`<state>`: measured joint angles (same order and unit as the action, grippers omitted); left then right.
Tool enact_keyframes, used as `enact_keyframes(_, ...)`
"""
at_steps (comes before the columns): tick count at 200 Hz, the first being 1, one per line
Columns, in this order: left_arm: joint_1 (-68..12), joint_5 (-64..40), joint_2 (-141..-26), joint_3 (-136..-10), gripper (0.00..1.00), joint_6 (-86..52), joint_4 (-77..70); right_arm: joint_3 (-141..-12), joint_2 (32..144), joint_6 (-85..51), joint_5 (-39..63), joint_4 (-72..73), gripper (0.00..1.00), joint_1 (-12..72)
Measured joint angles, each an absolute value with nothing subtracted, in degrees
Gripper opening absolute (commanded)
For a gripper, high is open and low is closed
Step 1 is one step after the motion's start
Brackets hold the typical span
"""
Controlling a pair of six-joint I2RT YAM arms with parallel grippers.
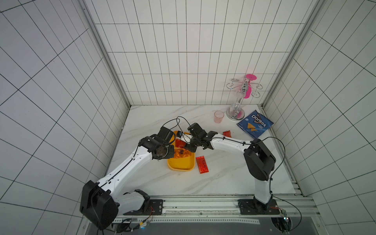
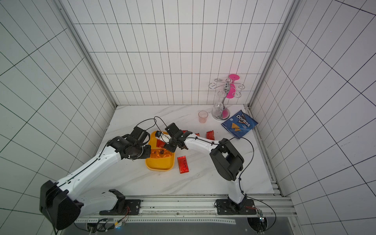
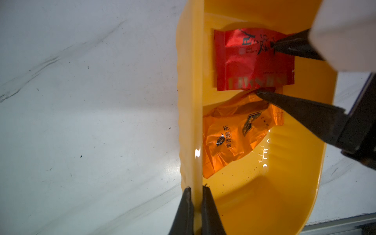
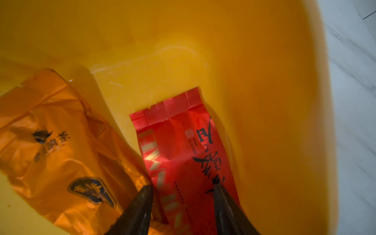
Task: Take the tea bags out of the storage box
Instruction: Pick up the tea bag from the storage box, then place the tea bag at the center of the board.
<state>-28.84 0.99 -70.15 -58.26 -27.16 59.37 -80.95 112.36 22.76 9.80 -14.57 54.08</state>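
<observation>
- A loose red tea bag (image 1: 202, 164) lies flat on the marble table (image 1: 223, 179), just beside the near right corner of the storage box (image 1: 180, 165). It has dark print that is too small to read in the top views.
- The yellow storage box sits mid-table. The left gripper (image 3: 195, 191) is clamped on its left wall, with one finger inside the rim and one outside.
- An orange tea bag (image 4: 61, 142) lies crumpled on the box floor. It carries a dark badge-shaped emblem and a column of Chinese characters, of which only 茶 is legible in the left wrist view.
- Next to it, touching along one edge, is a red tea bag (image 4: 179, 142), also inside the box. Its print is black brush-style Chinese calligraphy and pale gold block lettering, which is too blurred to make out.
- The right gripper (image 4: 182, 187) reaches down into the box with its jaws spread. One tip rests on the red tea bag's printed face and the other sits at its edge beside the orange one, so nothing is pinched.
- Farther back, another red tea bag (image 1: 226, 133) lies on the table, right of the box and well apart from it.
- Along the back edge stand a pink cup (image 1: 219, 116) and a chrome rack (image 1: 245, 85). A blue bag clearly marked "Doritos" (image 1: 255, 124) lies flat beside them.
</observation>
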Motion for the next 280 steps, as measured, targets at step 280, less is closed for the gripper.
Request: enact_keyframes(280,-28.84,2.57,-70.15,-58.26,0.0,-27.42,59.4,-58.54,77.36,-20.14,-7.62,-34.0,0.0,48.77)
